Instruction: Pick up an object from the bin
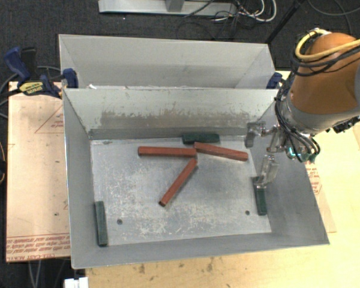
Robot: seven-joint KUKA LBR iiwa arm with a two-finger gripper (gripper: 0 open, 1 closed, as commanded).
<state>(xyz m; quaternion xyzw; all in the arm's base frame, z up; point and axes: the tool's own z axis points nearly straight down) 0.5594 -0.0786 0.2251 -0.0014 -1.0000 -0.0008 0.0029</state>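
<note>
Camera view: I count six loose things in the bin (228,224), three red-brown bars and three dark green ones, all straight square-edged sticks.

The reds bunch up toward the back middle. The left red bar (167,152) lies flat across and the right red bar (223,153) carries on from its end toward the right wall. The slanted red bar (179,183) runs from where they meet down toward the front. The back green bar (201,138) sits at the foot of the back wall, just behind that meeting point.

The left green bar (100,223) is off on its own, along the left wall near the front corner, well apart from everything.

There's plenty of bare floor across the front and between the slanted red one and either side wall.

The right green bar (261,204) is short and dark and lies front-to-back, right at the foot of the right wall. The hand (262,183) hangs under the orange cover (324,77), with its tip down at the back end of that bar. I can't tell whether the hand is apart or together, or whether it's actually touching the bar.
</note>
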